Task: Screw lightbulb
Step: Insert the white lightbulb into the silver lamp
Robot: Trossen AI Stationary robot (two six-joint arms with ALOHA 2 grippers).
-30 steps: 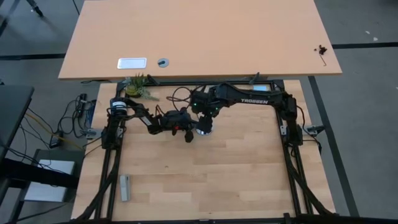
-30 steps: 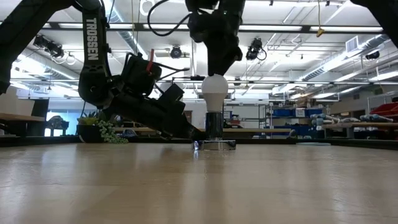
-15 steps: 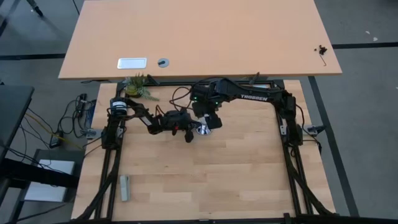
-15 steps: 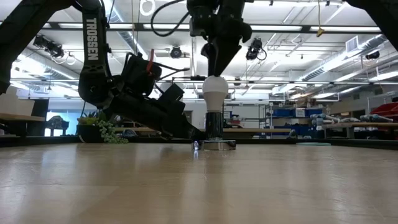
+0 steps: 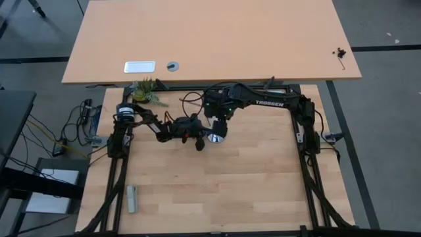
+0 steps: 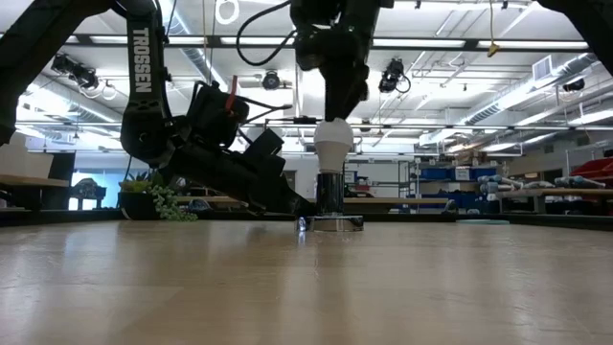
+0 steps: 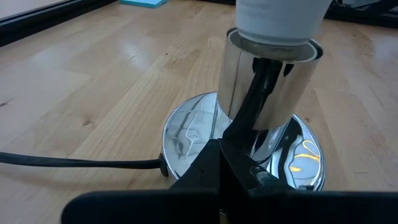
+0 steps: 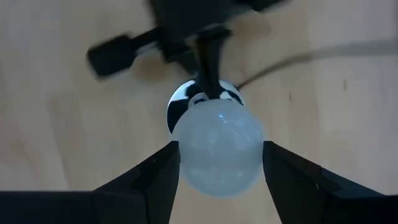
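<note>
The frosted-white lightbulb (image 6: 333,144) stands upright with its base in the shiny silver socket (image 7: 267,93). The socket's round base plate (image 7: 186,134) lies flat on the wooden table, about midway between left and right. My right gripper (image 8: 217,171) hangs over the lightbulb (image 8: 217,146), pointing down, with one finger on each side of it. My left gripper (image 7: 219,158) is shut and low on the table, reaching in from the left to the socket's foot (image 5: 200,140). My left gripper presses its shut fingertips (image 7: 221,152) down on the socket's base plate, right at the foot of the silver cylinder. It comes slanting down from the table's left side. My right gripper pinches the lightbulb's round upper part (image 8: 186,149) between its two fingers, from above, pointing down. The lightbulb stands upright in the socket.
A thin black cord (image 7: 74,163) runs from the socket's base plate across the wood. A small green plant (image 5: 146,92) stands at the far left edge, and a grey block (image 5: 132,197) lies near the left front. A second tabletop (image 5: 210,39) lies beyond the far edge.
My right gripper has stayed over the lightbulb and turned about its own downward axis, first one way, then back. The left gripper, socket and lightbulb have kept their places.
</note>
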